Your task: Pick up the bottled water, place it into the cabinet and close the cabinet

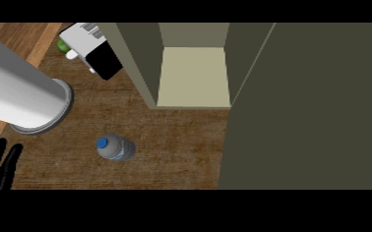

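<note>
At the lower left edge of the head view, only the dark fingers of the left hand (10,164) showed, straight and pointing up the frame, holding nothing and resting still. The right hand did not show at all.

Just to the right of those fingers and a little farther up, the bottled water (115,148) stood upright on the brown tabletop (167,128), seen from above so that its blue cap faced the camera and its long axis ran straight toward the viewer. Nothing touched it. Of the two hands, the left was the only one seen near it, so it looked the likelier one to reach, moving rightward and slightly forward.

Beyond the bottle, up and to the right, the cabinet (193,73) stood open, its pale inner floor bare, with the open door (298,108) filling the right side of the view. A large grey cylinder (29,98) lay to the left, and a white and black carton (94,49) sat beside the cabinet's left wall, a green item (63,44) peeping out behind it.
</note>
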Controlling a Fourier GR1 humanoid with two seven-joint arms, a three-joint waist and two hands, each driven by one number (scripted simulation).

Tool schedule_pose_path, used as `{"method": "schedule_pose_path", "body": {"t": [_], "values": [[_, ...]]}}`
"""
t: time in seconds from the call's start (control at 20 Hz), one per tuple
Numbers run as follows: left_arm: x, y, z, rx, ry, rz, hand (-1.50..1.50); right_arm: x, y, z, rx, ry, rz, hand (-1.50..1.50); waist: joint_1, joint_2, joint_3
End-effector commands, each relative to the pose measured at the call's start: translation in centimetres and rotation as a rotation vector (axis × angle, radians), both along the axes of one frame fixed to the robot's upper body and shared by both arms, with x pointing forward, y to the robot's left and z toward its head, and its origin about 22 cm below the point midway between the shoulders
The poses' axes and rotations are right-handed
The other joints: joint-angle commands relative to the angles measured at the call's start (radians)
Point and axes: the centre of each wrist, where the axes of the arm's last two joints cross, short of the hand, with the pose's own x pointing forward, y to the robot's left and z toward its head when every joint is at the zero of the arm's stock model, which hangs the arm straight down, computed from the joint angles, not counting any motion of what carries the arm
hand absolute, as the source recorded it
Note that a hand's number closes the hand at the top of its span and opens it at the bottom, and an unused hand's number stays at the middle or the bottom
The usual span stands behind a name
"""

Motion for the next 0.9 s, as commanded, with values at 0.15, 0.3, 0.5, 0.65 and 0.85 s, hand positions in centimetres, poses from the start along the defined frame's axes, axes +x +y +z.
{"method": "schedule_pose_path", "body": {"t": [0.15, 0.3, 0.5, 0.65, 0.85], "values": [[-1.8, 0.8, 3.1, 0.009, -0.091, -0.034, -1.50, -2.3, 0.1, 1.4, -0.037, -0.049, -0.045, -1.50, -0.008, 0.000, -0.001], [-2.5, 0.5, 2.3, 0.000, -0.065, -0.026, -1.50, -1.3, 0.2, 1.1, -0.058, -0.059, -0.063, -1.50, 0.005, 0.000, -0.001], [0.2, 1.0, 1.4, 0.026, -0.060, 0.001, -1.50, -2.1, -0.2, 1.7, -0.079, -0.044, -0.029, -1.50, -0.009, 0.004, 0.000], [1.4, 1.6, -0.9, 0.043, -0.037, -0.003, -1.50, -2.6, -0.5, 2.3, -0.053, -0.061, -0.053, -1.50, -0.009, 0.003, -0.001], [2.5, 1.2, -2.3, 0.053, -0.028, 0.004, -1.50, -2.6, 0.3, 2.6, -0.050, -0.067, -0.046, -1.50, -0.011, 0.003, -0.001]]}}
